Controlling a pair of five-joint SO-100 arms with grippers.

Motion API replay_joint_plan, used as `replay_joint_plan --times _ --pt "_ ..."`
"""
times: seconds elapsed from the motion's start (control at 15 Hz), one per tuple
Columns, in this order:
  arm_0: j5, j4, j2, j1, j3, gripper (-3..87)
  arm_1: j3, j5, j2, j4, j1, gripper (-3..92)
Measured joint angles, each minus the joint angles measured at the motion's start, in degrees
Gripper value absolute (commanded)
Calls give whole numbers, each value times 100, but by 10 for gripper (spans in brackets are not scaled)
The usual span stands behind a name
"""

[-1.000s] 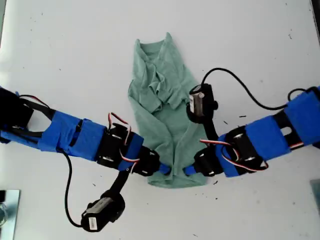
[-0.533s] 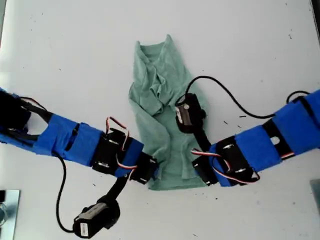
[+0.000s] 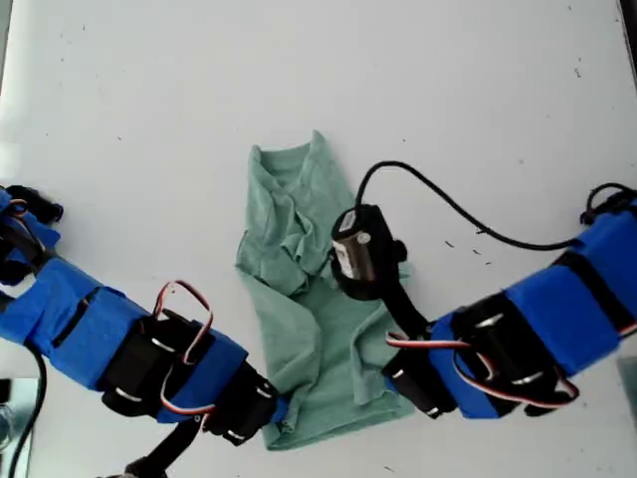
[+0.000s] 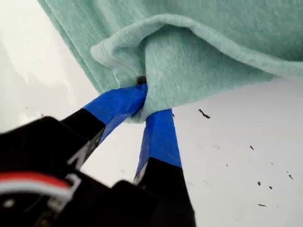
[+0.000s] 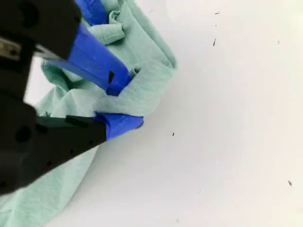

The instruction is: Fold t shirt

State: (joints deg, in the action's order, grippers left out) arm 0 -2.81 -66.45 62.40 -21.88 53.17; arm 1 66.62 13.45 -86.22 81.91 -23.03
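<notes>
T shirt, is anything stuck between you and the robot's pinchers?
No. My first gripper and my second gripper are each already pinching an edge of the t shirt, with nothing visible between. Only bare white table surrounds the cloth.

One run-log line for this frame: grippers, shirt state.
first gripper: shut on t shirt hem | second gripper: shut on t shirt hem | t shirt: bunched lengthwise on white table, not yet folded

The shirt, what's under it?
Under the shirt is the white table, bare all around it. Both jaws pinch its near hem, so that edge looks a bit lifted. Whatever lies beneath the rest of the cloth is covered and can't be seen.
</notes>
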Motion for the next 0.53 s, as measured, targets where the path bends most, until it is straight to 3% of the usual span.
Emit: replay_joint_plan --times 0.2,0.33,0.53 --pt "70 -264 598 387 483 -2 510 475 -571 -35 809 15" --pt "-97 -316 1178 888 896 -2 712 1257 -738 -562 1608 15" --pt "-545 -202 2338 2074 2241 -2 773 2241 -738 -1055 2909 15"
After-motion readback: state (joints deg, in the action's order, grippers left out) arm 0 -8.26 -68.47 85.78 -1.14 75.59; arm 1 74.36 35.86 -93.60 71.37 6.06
